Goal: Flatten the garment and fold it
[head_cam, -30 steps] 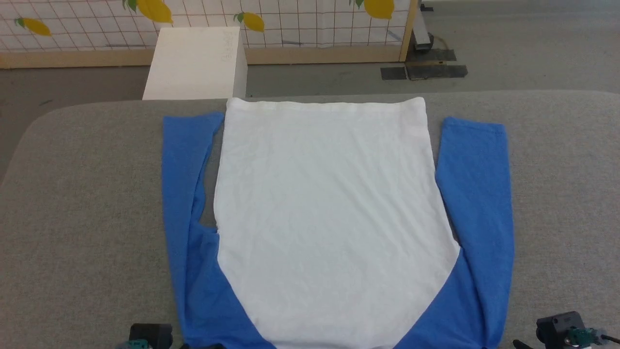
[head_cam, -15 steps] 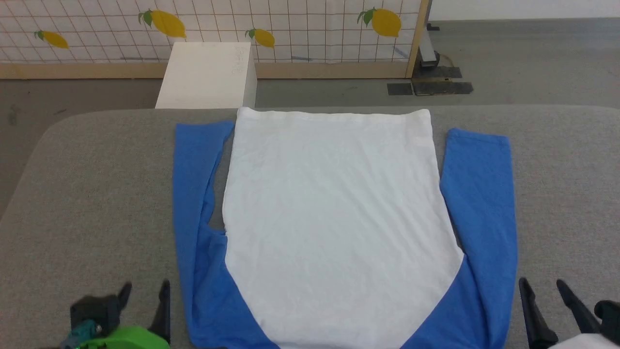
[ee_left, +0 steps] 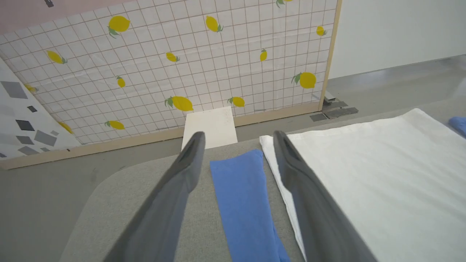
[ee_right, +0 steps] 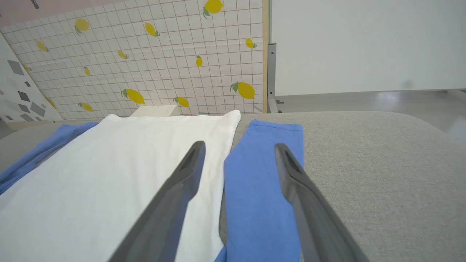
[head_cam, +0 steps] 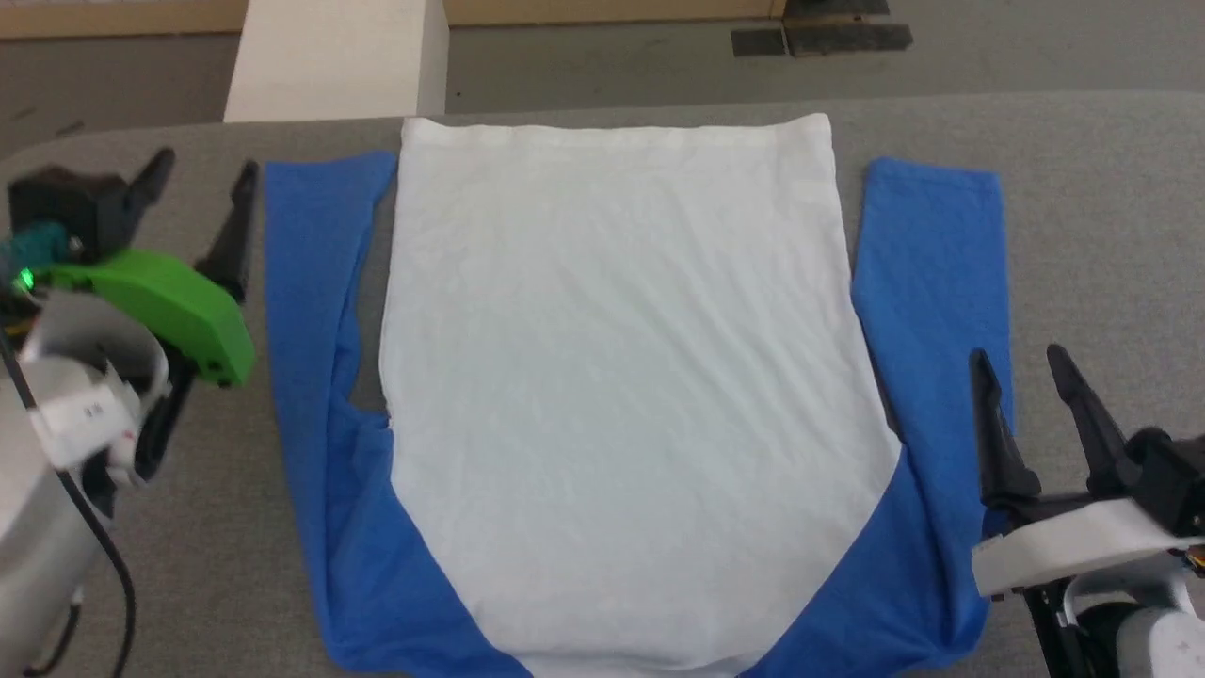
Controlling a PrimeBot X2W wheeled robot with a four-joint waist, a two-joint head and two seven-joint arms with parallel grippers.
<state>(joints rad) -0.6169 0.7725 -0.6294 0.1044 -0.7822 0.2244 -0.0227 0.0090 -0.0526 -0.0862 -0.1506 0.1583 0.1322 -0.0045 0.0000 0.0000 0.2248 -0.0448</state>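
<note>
The garment (head_cam: 612,377) lies flat on the grey table (head_cam: 1111,235), white body up, hem at the far edge, a blue sleeve along each side. My left gripper (head_cam: 205,169) hovers open beside the left sleeve (head_cam: 301,282), near its cuff. In the left wrist view that sleeve (ee_left: 240,196) runs between the spread fingers (ee_left: 182,174) of the left gripper (ee_left: 238,135). My right gripper (head_cam: 1019,360) stands open over the right sleeve (head_cam: 932,273). The right wrist view has the right gripper (ee_right: 240,145) above the sleeve (ee_right: 262,174) and white body (ee_right: 120,174). Nothing is held.
A white box (head_cam: 329,61) stands on the floor just beyond the table's far edge. A lemon-patterned tiled screen (ee_left: 182,65) with a wooden frame runs behind it. Bare grey table shows left and right of the garment.
Both arms have risen from the bottom edge and advanced along the sleeves, the left one far up. The camera has tilted down, so the whole scene shifted upward. The garment has not moved.
</note>
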